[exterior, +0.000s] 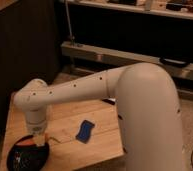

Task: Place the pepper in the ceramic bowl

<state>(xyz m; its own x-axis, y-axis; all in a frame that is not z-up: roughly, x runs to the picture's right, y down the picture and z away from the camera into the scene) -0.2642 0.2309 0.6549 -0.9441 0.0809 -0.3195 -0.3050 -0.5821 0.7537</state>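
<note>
My gripper (39,140) points down at the front left of the wooden table, over the far rim of the black ceramic bowl (16,160). It is shut on the slender orange pepper (24,142), which lies crosswise in it. The pepper's ends stick out on both sides, well above the bowl's rim. The bowl stands at the table's front left corner and the frame's bottom edge cuts part of it off.
A blue sponge (84,131) lies on the table (65,150) to the right of the gripper. My white arm (90,90) spans the table from the right and hides its back part. A dark shelf unit (130,55) stands behind.
</note>
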